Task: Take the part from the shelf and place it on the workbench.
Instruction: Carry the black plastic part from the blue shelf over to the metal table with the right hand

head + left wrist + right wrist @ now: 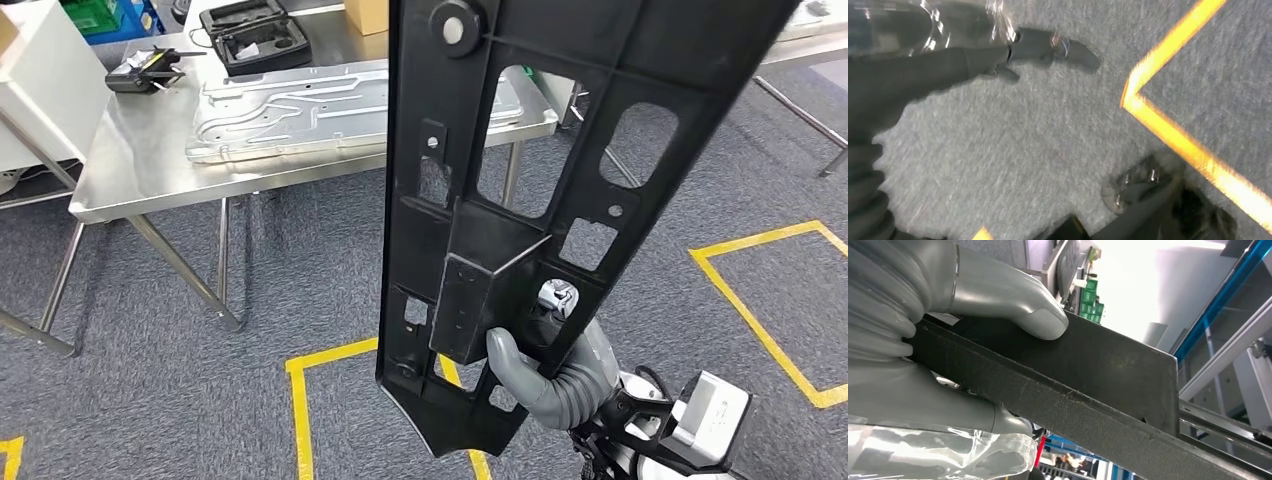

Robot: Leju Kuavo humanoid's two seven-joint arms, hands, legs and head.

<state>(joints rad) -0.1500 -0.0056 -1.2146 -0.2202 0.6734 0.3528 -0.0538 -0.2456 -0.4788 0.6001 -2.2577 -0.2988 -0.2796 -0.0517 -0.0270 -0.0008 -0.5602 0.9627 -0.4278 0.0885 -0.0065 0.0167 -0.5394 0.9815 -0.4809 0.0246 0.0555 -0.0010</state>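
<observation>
Up close in head view: right hand point(540, 370) is gripping the black part point(520, 200) near its lower end, grey thumb wrapping onto the boxy block on the part's face; part is standing tall and slightly tilted, running from low centre past the top edge, hanging in the air over grey carpet, not touching the workbench point(140, 160)
Head view, behind: steel workbench is sitting upper left, well apart from the part's lower end; silver stamped panel point(330, 110) is lying flat on it; open black case point(255, 35) and small black device point(140, 72) are lying further back; yellow floor tape point(300, 400) is marking boxes on the carpet
Left wrist view: left hand point(998, 57) is hanging over grey carpet, blurred; dark fingers are stretching out with nothing in them; yellow floor tape is crossing nearby
Right wrist view: right hand is clamping the black part's edge, thumb point(1013, 305) pressing on one face, other fingers lying under the opposite side; blue frame rails point(1228, 295) are showing behind
</observation>
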